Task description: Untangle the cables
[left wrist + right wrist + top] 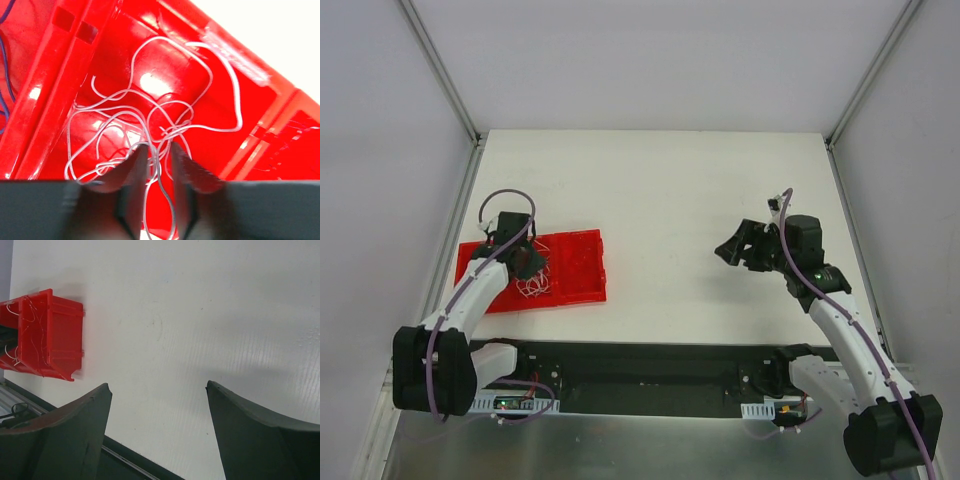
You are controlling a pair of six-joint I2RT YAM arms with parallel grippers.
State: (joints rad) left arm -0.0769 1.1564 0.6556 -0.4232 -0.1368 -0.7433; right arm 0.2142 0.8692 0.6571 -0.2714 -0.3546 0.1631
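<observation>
The cables (533,281) are a small loopy tangle of thin whitish wires lying in a red tray (575,262) at the left of the table. My left gripper (527,266) is down in the tray over the tangle. In the left wrist view the tangle (172,131) spreads over the tray floor (50,85). My left gripper (160,147) has its jaws a narrow gap apart, with a strand running between them. My right gripper (735,250) hovers open and empty over the right of the table, with its jaws wide apart (157,385).
The right wrist view shows the red tray (55,335) from the side at far left, with wires (30,330) draped over it. The black base rail (640,375) runs along the near edge. Walls stand close to the table's left and right edges.
</observation>
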